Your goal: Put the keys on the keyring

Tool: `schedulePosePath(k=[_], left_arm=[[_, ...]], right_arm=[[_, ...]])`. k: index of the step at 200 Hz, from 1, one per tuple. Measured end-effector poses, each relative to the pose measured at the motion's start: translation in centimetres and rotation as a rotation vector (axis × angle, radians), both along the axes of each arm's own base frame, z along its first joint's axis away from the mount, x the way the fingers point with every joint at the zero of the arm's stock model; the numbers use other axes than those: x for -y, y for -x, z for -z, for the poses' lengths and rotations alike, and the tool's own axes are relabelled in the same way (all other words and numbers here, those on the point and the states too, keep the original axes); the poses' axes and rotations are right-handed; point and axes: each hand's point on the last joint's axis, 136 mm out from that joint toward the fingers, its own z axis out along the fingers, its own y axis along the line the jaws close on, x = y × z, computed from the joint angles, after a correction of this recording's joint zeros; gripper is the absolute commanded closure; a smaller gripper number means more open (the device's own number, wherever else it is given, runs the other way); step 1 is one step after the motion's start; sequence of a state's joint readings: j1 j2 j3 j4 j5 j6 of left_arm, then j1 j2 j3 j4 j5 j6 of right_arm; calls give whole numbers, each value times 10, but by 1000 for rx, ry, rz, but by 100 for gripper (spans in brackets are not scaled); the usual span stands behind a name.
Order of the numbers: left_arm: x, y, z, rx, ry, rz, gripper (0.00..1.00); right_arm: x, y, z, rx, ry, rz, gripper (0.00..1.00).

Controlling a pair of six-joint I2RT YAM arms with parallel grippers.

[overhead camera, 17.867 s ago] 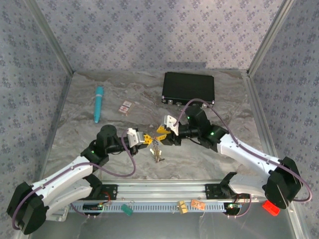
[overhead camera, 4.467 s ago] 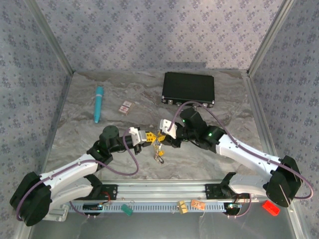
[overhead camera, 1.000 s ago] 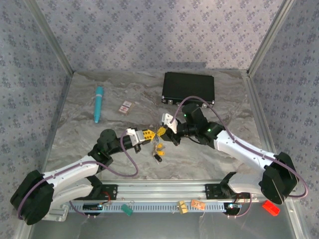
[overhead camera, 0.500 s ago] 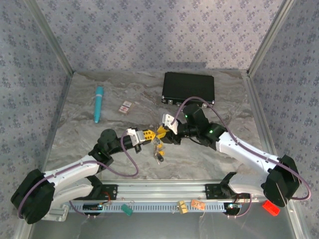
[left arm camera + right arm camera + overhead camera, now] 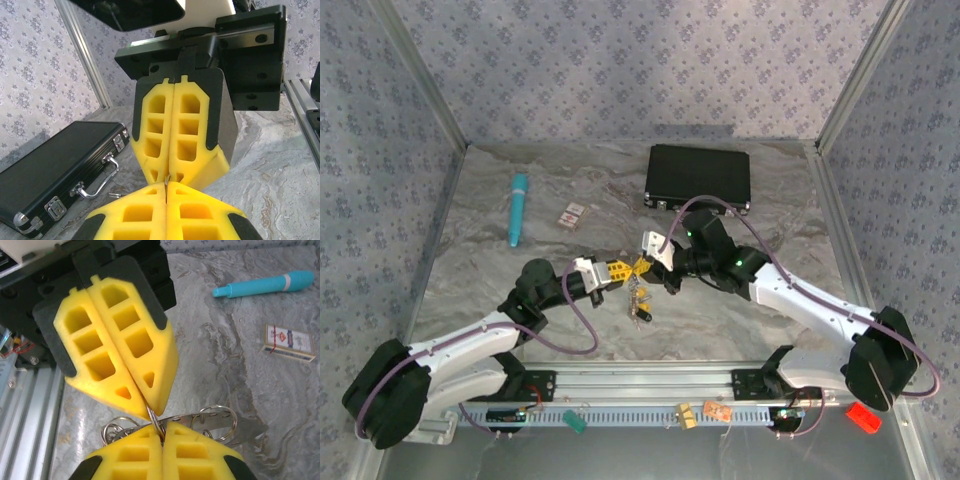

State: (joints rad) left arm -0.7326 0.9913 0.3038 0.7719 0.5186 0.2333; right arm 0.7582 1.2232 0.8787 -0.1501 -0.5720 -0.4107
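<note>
My left gripper (image 5: 623,270) and right gripper (image 5: 646,266) meet tip to tip above the table's middle. Both are shut on the keyring (image 5: 156,421), a thin silvery wire pinched between the yellow pads. In the left wrist view my left gripper (image 5: 166,187) holds a sliver of that wire, with the right gripper (image 5: 171,176) facing it. In the right wrist view my right gripper (image 5: 161,438) grips the loop just under the left gripper (image 5: 148,408). The keys (image 5: 639,300), a small bunch with yellow and dark heads, hang below the grippers. A flat slotted metal strip (image 5: 210,418) and further rings (image 5: 118,428) dangle there too.
A black case (image 5: 698,176) with a metal handle (image 5: 96,181) lies at the back right. A blue pen (image 5: 517,207) and a small pink-and-white card (image 5: 573,214) lie at the back left. The aluminium rail (image 5: 650,380) runs along the near edge.
The left gripper stays shut, the right gripper has closed, and both stay tip to tip. The right gripper has barely moved, and the hanging bunch of keys has swung a little beneath them.
</note>
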Motion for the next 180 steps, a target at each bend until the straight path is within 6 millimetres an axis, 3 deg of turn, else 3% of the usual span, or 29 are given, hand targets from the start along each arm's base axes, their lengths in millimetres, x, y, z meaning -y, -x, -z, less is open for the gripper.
schedulePosePath(k=[26, 60, 91, 123, 167, 180], left_arm=[[0, -1, 1, 0, -13, -7, 74], [0, -7, 1, -5, -83, -29, 73], [1, -11, -2, -5, -132, -38, 75], [0, -10, 7, -26, -173, -32, 80], [1, -6, 11, -40, -183, -10, 100], [1, -5, 11, -38, -183, -5, 100]], right_arm=[[1, 0, 0, 8, 16, -2, 100], [5, 0, -4, 55, 100, 7, 100], [5, 0, -9, 114, 187, -2, 100], [4, 1, -3, 138, 255, -19, 100], [4, 1, -4, 180, 288, -24, 100], [4, 0, -4, 181, 290, -22, 100]])
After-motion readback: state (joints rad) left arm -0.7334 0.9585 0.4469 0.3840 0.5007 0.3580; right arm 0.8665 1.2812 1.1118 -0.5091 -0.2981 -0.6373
